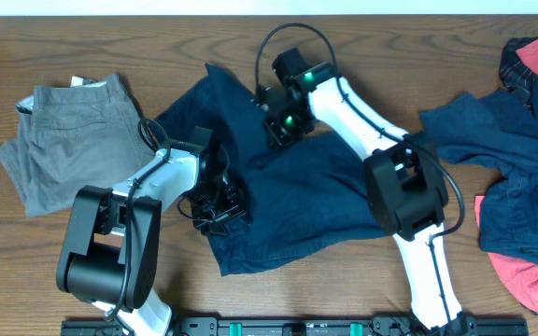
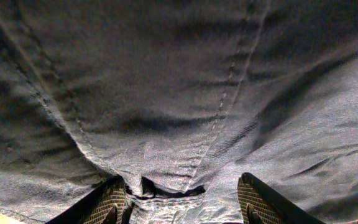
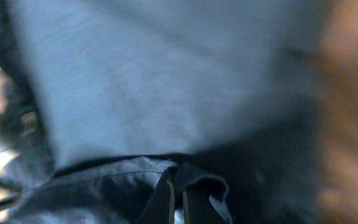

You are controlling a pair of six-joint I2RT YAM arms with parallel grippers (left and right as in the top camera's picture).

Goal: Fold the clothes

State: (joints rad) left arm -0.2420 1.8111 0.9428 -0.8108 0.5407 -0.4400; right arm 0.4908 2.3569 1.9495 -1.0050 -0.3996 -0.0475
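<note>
Far left on the wooden table [image 1: 7, 56] lies a grey garment [image 1: 63, 140], roughly folded and apart from both arms. Just right of it the left gripper [image 1: 218, 210] is down on the near-left edge of the navy garment [image 1: 306, 201], which sprawls crumpled across the middle of the table. In the left wrist view its fingers [image 2: 107, 202] stand wide apart, with a seamed hem of the dark cloth lying between them, unclamped. Farther back and to the right, the right gripper [image 1: 283, 126] presses into the far part of the same garment. Its wrist view is blurred, but the fingers [image 3: 166, 196] look drawn together on a bunched fold of the navy cloth. At the right edge waits a loose heap: a second navy piece [image 1: 493, 154], a dark plaid and red item [image 1: 535, 61] at the far corner, and a red one [image 1: 530, 280] nearer.
</note>
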